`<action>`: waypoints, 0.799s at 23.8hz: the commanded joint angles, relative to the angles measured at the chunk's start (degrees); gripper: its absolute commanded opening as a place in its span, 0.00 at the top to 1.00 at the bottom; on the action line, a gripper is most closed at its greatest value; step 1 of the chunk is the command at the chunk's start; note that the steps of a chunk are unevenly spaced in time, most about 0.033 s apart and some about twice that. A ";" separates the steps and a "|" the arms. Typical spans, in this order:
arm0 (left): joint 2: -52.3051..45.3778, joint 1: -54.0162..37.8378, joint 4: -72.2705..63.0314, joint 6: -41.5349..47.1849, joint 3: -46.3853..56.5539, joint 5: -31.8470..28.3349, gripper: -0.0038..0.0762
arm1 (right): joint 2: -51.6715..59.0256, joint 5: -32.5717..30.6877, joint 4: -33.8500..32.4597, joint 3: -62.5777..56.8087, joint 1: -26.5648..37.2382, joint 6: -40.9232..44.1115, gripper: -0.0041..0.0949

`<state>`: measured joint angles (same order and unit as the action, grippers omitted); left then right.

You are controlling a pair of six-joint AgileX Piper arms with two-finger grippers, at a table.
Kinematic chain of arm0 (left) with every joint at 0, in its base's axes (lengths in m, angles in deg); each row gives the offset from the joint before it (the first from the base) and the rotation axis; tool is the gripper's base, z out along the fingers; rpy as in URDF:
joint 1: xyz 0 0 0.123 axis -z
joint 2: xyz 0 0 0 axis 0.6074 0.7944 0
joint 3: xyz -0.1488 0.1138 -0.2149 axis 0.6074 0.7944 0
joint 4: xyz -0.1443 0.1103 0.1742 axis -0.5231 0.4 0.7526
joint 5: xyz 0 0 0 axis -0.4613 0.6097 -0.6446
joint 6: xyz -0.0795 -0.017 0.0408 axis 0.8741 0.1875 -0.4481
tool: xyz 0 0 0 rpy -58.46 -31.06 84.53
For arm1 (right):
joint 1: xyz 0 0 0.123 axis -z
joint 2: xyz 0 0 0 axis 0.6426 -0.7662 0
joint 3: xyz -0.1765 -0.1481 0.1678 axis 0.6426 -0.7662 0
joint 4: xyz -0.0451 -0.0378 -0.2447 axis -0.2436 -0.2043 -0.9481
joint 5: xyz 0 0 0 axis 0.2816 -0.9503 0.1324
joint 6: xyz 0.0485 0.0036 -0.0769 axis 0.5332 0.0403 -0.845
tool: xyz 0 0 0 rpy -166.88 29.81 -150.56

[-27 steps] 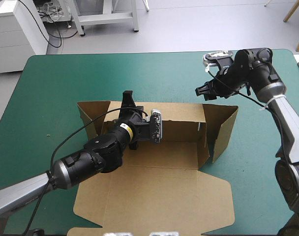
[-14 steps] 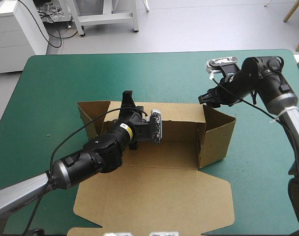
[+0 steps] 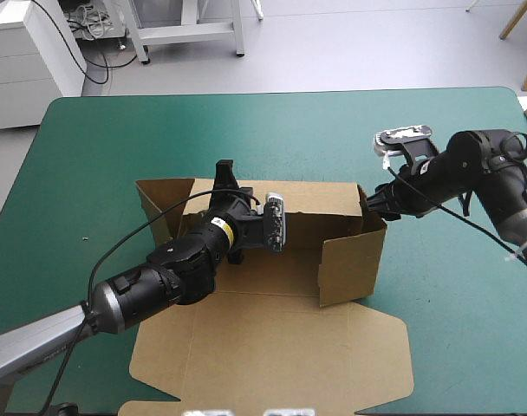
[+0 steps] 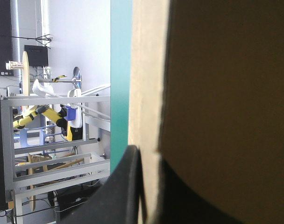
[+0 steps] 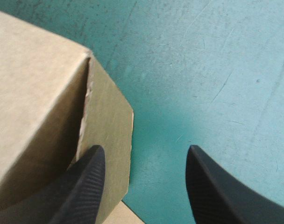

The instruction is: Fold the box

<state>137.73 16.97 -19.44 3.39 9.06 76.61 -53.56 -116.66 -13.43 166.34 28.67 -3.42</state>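
Against the outside of the box (image 3: 272, 347), the right hand (image 5: 145, 151) gapes; the left hand (image 3: 225, 173) seemingly clamps it.

Bright, even light covers my table (image 3: 116, 156); the box (image 3: 272, 347) casts soft shadows, its inner wall dark.
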 commanded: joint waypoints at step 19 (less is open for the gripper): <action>-0.98 0.50 -2.78 1.14 -0.61 -3.78 0.96 | 15.23 12.16 22.70 -22.59 0.16 -22.13 0.47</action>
<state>137.73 16.97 -19.44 3.45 9.06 76.56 -40.21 -106.86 5.18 142.99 28.67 -22.59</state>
